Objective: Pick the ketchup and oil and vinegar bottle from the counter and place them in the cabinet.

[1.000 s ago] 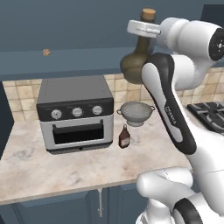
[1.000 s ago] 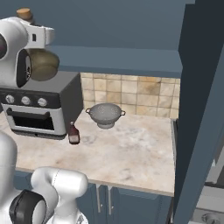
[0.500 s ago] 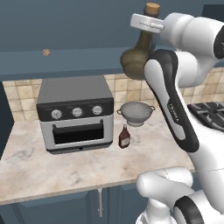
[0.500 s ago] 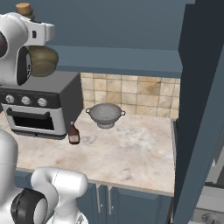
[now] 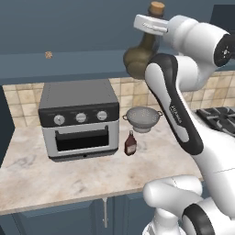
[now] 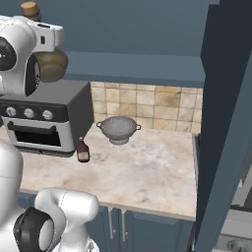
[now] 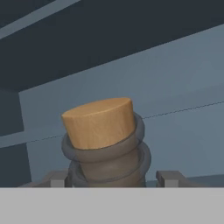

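Note:
My gripper point(image 5: 148, 27) is shut on the thin neck of the oil and vinegar bottle point(image 5: 137, 62), an olive-brown round-bellied flask with a tan cork. It holds the flask upright, high above the counter point(image 5: 69, 176) and in front of the dark blue cabinet point(image 5: 69, 27). From the right, the gripper point(image 6: 43, 33) and the flask's belly point(image 6: 51, 64) hang over the oven. In the hand view the cork point(image 7: 98, 122) stands between the fingertips point(image 7: 168, 177), facing the cabinet's slate blue board point(image 7: 175, 87). The ketchup point(image 5: 131, 143) point(image 6: 82, 151) stands on the counter point(image 6: 147, 172) by the oven's corner.
A grey toaster oven point(image 5: 80, 119) point(image 6: 44, 113) sits at the back left of the counter. A metal colander point(image 5: 143, 118) point(image 6: 118, 129) rests near the tiled backsplash. A stove point(image 5: 220, 117) lies to the right, and a tall dark blue panel point(image 6: 226, 123) rises there.
The gripper has carried the flask a little higher toward the cabinet. The ketchup has stayed in place.

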### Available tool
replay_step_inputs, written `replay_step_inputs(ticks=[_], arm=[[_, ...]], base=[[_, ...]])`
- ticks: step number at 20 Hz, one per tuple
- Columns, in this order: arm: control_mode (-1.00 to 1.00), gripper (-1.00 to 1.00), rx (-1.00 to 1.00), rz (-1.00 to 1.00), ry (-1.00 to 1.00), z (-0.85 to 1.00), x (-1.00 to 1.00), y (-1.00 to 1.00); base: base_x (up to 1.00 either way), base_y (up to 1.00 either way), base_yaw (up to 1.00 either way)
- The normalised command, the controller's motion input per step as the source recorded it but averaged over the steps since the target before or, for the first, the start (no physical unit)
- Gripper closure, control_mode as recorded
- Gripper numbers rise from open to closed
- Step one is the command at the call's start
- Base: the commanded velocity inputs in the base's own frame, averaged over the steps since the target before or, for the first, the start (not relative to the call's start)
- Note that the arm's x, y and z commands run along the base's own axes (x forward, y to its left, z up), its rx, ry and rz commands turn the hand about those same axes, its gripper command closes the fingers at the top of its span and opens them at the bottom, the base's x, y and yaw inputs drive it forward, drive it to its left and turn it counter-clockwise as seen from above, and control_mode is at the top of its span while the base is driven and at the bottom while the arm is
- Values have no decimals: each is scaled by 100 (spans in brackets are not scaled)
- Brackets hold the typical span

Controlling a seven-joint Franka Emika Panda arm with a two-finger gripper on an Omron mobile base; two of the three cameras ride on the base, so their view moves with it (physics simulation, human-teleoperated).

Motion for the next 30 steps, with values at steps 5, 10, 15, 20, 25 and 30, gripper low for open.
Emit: replay_step_inputs(ticks=[5, 10, 15, 20, 25, 30], arm=[[-100, 100, 0, 0, 0, 16, 36, 8], [-100, 100, 0, -1, 0, 7, 44, 12], [-100, 100, 0, 0, 0, -1, 42, 11], [-100, 100, 0, 0, 0, -9, 32, 1], [-100, 100, 0, 0, 0, -14, 27, 0], [-100, 100, 0, 0, 0, -3, 34, 1]], base=[[0, 0, 0], [0, 0, 0], [0, 0, 0], [0, 0, 0], [0, 0, 0], [0, 0, 0]])
